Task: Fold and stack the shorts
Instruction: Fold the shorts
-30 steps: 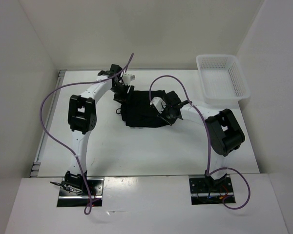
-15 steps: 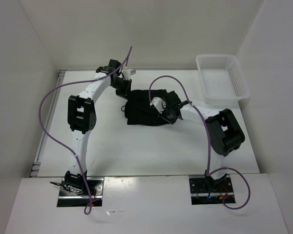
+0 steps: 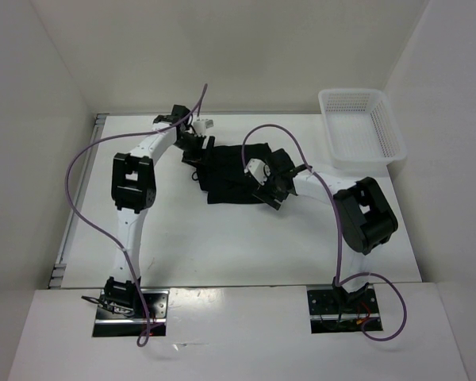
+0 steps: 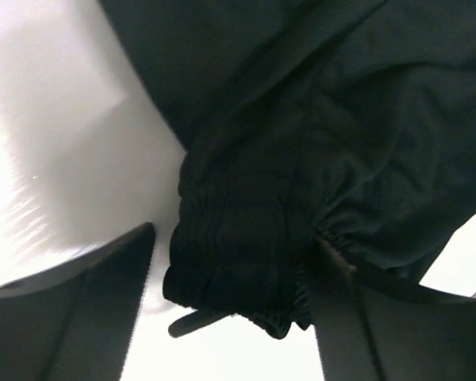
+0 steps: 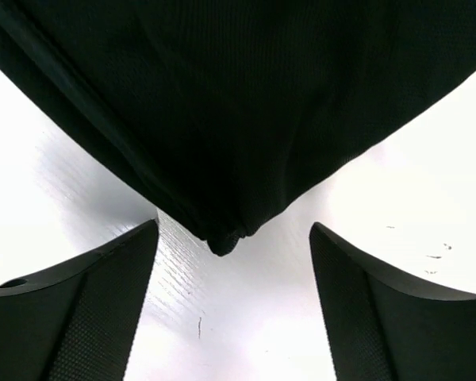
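The black shorts [image 3: 230, 176] lie bunched in a folded heap at mid-table. My left gripper [image 3: 195, 151] is at their left end. In the left wrist view it [image 4: 234, 305] stands open around the gathered waistband [image 4: 246, 246]; the fabric brushes the right finger [image 4: 365, 333], and a gap shows beside the left one. A drawstring tip [image 4: 192, 323] pokes out below. My right gripper [image 3: 263, 181] hovers over the heap's right side. In its wrist view it [image 5: 234, 298] is open, with a corner of the shorts [image 5: 222, 238] just ahead of the fingertips and bare table between them.
A white mesh basket [image 3: 381, 119] stands at the back right corner, against the right wall. White walls close in the table on the left, back and right. Purple cables loop above both arms.
Both grippers closed on the shorts, then opened and let go. The left gripper has drawn back slightly to the left; the heap has barely shifted.
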You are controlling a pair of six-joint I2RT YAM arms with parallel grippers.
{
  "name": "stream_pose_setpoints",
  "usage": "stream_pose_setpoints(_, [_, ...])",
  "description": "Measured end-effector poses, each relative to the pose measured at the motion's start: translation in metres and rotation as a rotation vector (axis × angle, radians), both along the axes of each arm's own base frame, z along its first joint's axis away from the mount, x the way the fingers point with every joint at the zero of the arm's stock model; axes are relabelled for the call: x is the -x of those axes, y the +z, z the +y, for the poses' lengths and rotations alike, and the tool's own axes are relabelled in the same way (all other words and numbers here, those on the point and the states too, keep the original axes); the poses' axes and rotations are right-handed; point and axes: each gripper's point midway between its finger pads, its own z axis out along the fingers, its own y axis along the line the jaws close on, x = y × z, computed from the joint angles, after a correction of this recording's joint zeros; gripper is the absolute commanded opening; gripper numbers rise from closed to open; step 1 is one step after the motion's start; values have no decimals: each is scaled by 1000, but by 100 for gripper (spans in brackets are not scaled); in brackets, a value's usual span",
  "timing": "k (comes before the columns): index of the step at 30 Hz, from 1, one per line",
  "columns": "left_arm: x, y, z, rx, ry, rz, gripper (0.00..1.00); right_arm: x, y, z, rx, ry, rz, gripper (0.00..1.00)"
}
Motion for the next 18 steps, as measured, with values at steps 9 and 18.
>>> stream_pose_setpoints(9, [1,35,6,-12,13,-75,100,9,26,11,-87,-13,24,83])
stream_pose_setpoints(18, [45,125,7,-54,16,-280,87,-1,60,36,-235,-49,12,83])
